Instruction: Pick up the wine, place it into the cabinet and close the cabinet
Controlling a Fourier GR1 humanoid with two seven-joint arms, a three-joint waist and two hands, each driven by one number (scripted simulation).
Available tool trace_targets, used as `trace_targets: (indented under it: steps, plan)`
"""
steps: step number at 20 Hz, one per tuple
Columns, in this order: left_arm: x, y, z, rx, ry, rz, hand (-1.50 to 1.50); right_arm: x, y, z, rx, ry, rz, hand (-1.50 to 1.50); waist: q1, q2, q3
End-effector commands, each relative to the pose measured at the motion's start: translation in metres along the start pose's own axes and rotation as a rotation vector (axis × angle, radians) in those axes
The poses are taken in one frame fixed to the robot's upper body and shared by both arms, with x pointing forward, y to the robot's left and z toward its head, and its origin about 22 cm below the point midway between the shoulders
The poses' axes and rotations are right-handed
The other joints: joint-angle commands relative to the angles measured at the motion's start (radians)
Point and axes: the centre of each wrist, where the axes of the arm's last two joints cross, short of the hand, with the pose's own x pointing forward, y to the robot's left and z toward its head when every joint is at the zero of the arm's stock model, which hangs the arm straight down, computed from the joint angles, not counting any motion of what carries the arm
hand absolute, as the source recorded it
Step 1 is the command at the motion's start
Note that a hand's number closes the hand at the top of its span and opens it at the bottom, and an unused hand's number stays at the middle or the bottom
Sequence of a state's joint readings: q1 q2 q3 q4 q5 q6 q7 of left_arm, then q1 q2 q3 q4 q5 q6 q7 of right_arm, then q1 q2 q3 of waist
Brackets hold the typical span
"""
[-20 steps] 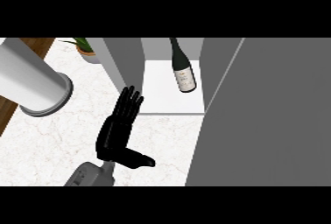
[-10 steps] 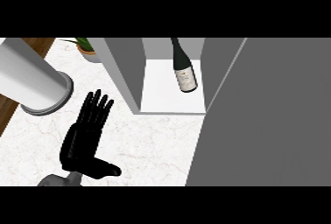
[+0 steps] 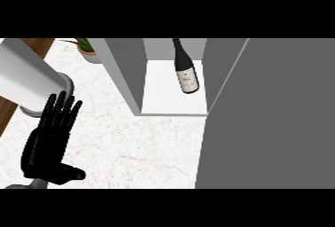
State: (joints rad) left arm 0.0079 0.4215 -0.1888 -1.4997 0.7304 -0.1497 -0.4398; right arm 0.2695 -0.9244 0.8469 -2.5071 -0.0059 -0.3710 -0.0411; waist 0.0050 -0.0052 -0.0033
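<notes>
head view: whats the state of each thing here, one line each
wine bottle: inside the cabinet, on its white floor
cabinet: open, door not shut
cabinet door: swung out at the view's right
left hand: open, fingers straight, holding nothing, over the counter
right hand: not in view
potted plant: upright at the counter's back, left of the cabinet
</notes>
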Motion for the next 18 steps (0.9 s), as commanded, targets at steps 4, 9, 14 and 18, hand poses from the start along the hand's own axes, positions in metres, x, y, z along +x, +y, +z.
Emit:
trace_targets:
  steps: [4,9,14,18]
  plan:
    - [0.036,0.046,0.005,0.002,-0.012,-0.031,-1.50,0.047,0.006,-0.003,0.032,-0.114,-0.168,1.50,0.009,0.006,0.000]
    - [0.041,0.048,0.001,-0.006,-0.003,-0.027,-1.50,0.041,0.014,-0.010,0.057,-0.113,-0.180,1.50,0.016,0.005,-0.002]
    - [0.051,0.053,-0.001,-0.032,-0.003,-0.037,-1.50,0.043,0.011,-0.015,0.079,-0.131,-0.203,1.50,0.032,0.007,-0.003]
    - [0.055,0.060,-0.009,-0.046,-0.005,-0.013,-1.50,0.034,0.013,-0.025,0.095,-0.145,-0.210,1.50,0.044,0.016,-0.005]
